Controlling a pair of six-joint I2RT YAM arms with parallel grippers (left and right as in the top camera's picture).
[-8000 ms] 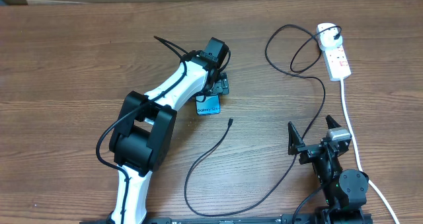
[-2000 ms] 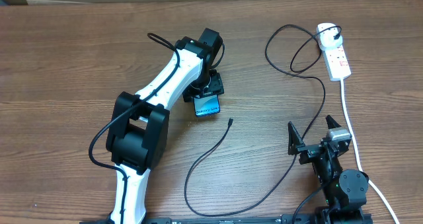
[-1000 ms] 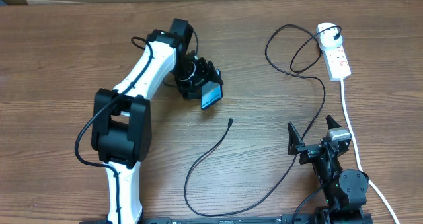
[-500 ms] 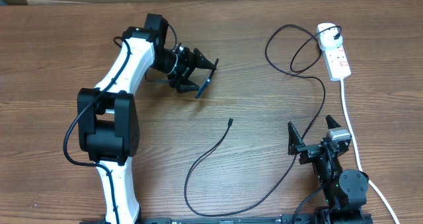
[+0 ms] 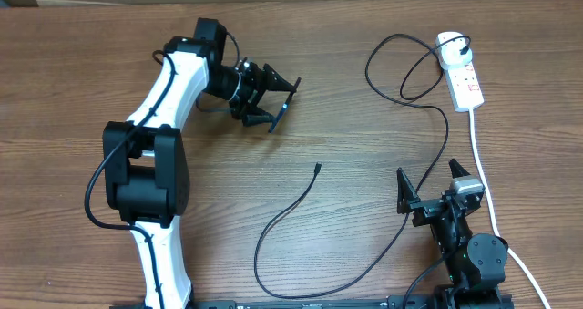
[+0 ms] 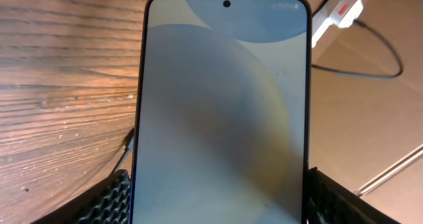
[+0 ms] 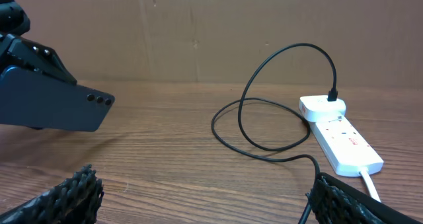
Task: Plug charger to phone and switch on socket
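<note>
On the wooden table point(image 5: 55, 236), 4 entries.

Item 1, left gripper point(image 5: 281, 103): raised above the far-left part of the table, jaws pinching the phone point(image 6: 221, 112) across its width, 1 pad on each long edge. Phone: off the table, screen toward the left wrist camera, dark back toward the right wrist camera. In that view its long axis looks close to level, lens end toward the socket side. Its port end is hidden.

Item 2, right gripper point(image 5: 426, 183): near the front-right edge, jaws spread wide, nothing between them.

Item 3, charger point(image 7: 295, 45): black cable lying loose. Plug point(image 5: 465, 46) seated in the socket point(image 5: 465, 77); connector tip point(image 5: 317, 168) flat on the wood, apart from both grippers.

Item 4, socket: far right, white cord point(image 5: 481, 163) running to the front edge. Switch position: cannot tell.

Key relation: the connector tip lies left of the empty right gripper and nearer the front than the phone, between the 2 arms. The cable's last stretch runs diagonally, tip aimed at the far edge. Judgement: the free right arm is the likely one to fetch it, the left being occupied.
</note>
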